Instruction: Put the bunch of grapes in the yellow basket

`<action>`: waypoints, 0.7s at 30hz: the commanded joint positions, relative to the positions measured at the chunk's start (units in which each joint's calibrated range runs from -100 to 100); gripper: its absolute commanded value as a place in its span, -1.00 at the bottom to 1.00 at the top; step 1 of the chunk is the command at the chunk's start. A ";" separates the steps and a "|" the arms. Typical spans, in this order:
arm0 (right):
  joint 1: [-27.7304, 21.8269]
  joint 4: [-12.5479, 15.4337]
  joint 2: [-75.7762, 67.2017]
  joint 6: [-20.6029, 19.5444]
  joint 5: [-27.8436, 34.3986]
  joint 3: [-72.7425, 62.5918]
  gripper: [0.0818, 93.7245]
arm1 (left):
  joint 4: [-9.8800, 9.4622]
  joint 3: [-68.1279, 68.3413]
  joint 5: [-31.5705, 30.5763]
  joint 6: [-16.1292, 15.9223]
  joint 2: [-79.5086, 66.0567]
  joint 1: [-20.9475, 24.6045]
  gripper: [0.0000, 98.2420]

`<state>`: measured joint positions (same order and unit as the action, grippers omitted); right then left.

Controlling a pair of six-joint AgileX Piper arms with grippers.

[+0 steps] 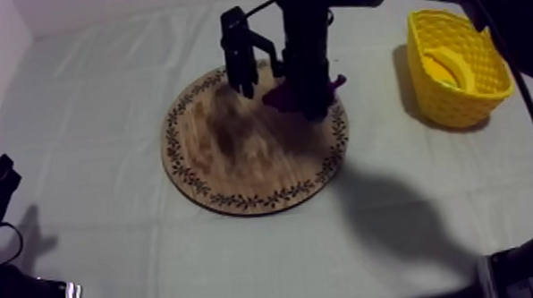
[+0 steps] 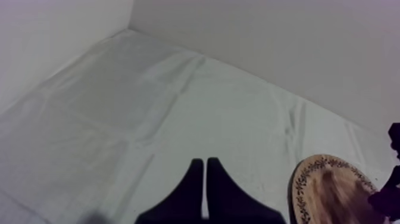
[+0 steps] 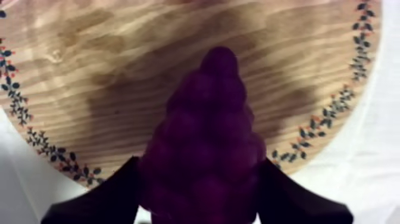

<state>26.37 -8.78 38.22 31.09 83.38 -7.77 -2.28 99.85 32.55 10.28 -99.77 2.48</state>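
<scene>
While our right arm reaches in from the upper right of the top view, our right gripper (image 3: 200, 173) stands over the board (image 1: 234, 153). Its two fingers (image 3: 113, 199) are closed round the grapes (image 3: 205, 113), one black finger against each side of the purple bunch. Seen from above, the grapes are at the board's far right part, close to the patterned rim on the side toward the basket (image 1: 477, 91); whether the bunch rests on the wood or hangs just clear of it, we cannot tell. From the right wrist, wood grain and a dark shadow lie beneath the bunch. The basket stands upright on the cloth (image 1: 98, 127) to the right of the board, well apart from it, with something yellow (image 1: 448, 68) inside that we cannot make out. Our left gripper (image 2: 205, 179) sits low at the table's near left, away from the board, its fingers lying together as a narrow wedge with nothing between them; beyond them the left wrist view takes in bare cloth and the board's rim.
</scene>
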 commanded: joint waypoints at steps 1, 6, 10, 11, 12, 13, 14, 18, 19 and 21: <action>0.00 0.17 -1.41 0.31 0.64 -0.43 -0.13 | 0.01 0.04 0.03 0.00 0.03 0.01 -1.00; 0.14 0.30 -5.37 0.85 2.68 -1.09 -0.16 | 0.01 0.04 0.03 0.00 0.03 0.01 -1.00; 0.12 0.43 -8.36 0.86 4.19 -2.53 -0.17 | 0.01 0.04 0.03 0.00 0.03 0.01 -1.00; 0.07 0.49 -9.09 0.77 4.55 -2.92 -0.17 | 0.01 0.04 0.03 0.00 0.03 0.01 -1.00; 0.04 0.57 -9.83 0.65 4.93 -3.23 -0.18 | 0.01 0.04 0.03 0.00 0.03 0.01 -1.00; 0.02 0.65 -10.58 0.56 5.34 -3.45 -0.18 | 0.01 0.04 0.03 0.00 0.03 0.01 -1.00; 0.00 0.72 -11.34 0.47 5.75 -3.60 -0.18 | 0.01 0.04 0.03 0.00 0.03 0.01 -1.00; 0.05 1.07 -14.28 -0.01 7.00 -3.39 -0.19 | 0.01 0.04 0.03 0.00 0.03 0.01 -1.00; 0.07 1.15 -15.00 -0.15 7.22 -3.13 -0.20 | 0.01 0.04 0.03 0.00 0.03 0.01 -1.00; 0.10 1.29 -16.33 -0.46 7.57 -2.33 -0.20 | 0.01 0.04 0.03 0.00 0.03 0.01 -1.00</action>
<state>26.43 -7.54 22.49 30.87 90.92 -10.47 -2.28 99.85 32.55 10.28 -99.77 2.48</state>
